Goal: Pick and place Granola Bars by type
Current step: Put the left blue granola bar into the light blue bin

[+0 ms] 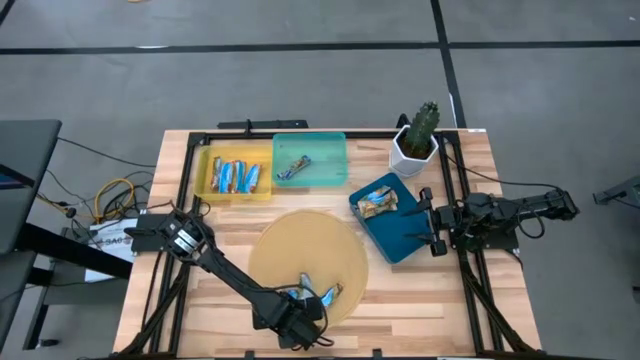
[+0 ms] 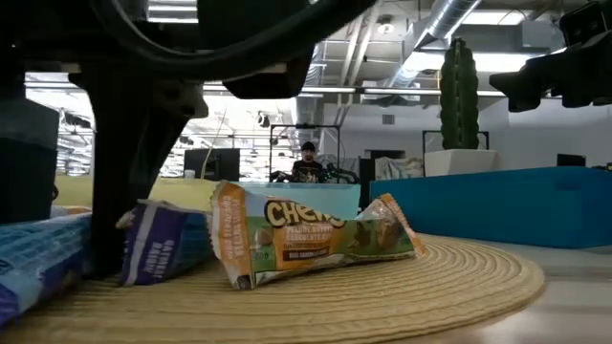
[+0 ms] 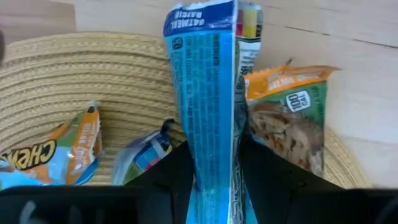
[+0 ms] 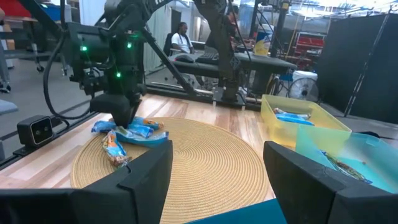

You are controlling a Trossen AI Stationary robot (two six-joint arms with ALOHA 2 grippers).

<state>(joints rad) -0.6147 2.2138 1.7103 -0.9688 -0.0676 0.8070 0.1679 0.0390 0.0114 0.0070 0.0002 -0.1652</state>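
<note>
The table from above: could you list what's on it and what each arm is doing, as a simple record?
Mat: round woven mat holding a few loose snack bars
Left gripper: over the mat's near edge, shut on a blue bar
Right gripper: open, waiting by the dark blue tray
Yellow tray: several bars
Teal tray: one bar
Plant: potted cactus
</note>
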